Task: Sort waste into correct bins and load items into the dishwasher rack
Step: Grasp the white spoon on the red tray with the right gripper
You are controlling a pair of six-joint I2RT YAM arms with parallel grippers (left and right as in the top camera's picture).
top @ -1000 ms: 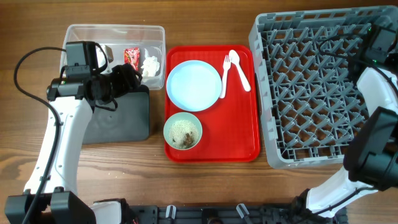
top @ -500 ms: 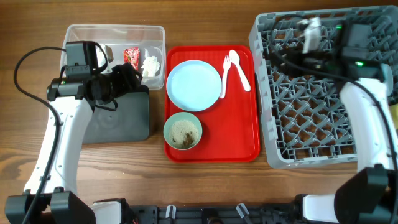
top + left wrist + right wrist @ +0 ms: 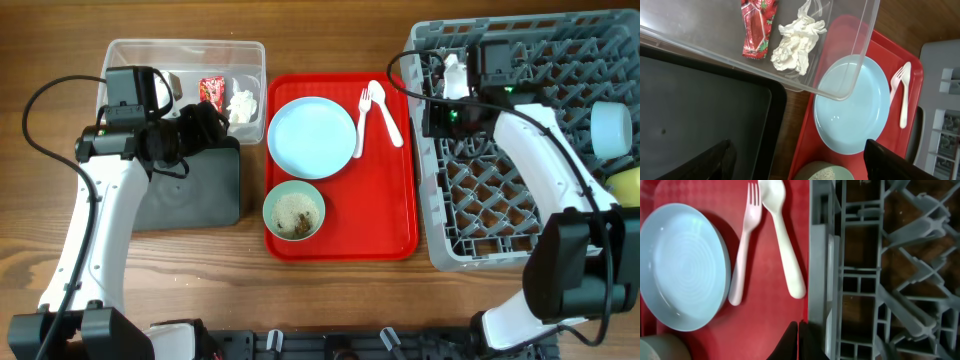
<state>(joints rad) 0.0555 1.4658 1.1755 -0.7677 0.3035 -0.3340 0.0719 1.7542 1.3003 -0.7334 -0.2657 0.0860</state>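
A red wrapper and a white tissue lie in the clear tub. Beside it sits the black tray. My left gripper hovers open and empty over where the two bins meet. On the red tray are a light blue plate, a white fork, a spoon and a green bowl of crumbly scraps. My right gripper is shut and empty above the left rim of the grey rack. A blue bowl and a yellow cup sit at the rack's right side.
Bare wood table runs along the front and between the bins and the red tray. The left wrist view shows the tub's clear corner wall over the plate. The right wrist view has fork and spoon just ahead of the shut fingers.
My right arm has swung from the rack's far right over to its left rim by the red tray, and its jaws have shut. The left arm has not moved.
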